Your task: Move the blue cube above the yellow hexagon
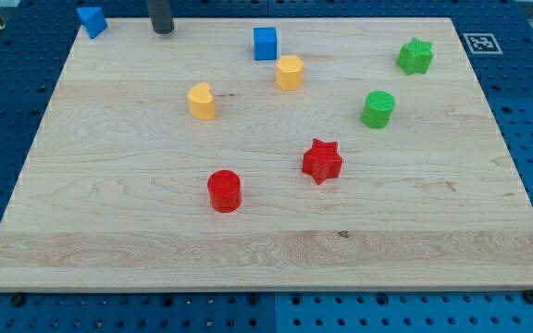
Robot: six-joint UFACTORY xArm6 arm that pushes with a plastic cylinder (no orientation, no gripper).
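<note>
The blue cube (265, 43) sits near the view's top, just up and left of the yellow hexagon (290, 71), close to it but apart. My tip (162, 30) is at the view's top edge, well left of the blue cube and right of a blue wedge-shaped block (92, 19) at the top left corner. The tip touches no block.
A yellow heart-like block (202, 101) lies left of the hexagon. A green star (415, 55) and a green cylinder (378, 108) are at the right. A red star (322, 161) and a red cylinder (224, 191) are in the middle. The wooden board (433, 250) lies on a blue pegboard.
</note>
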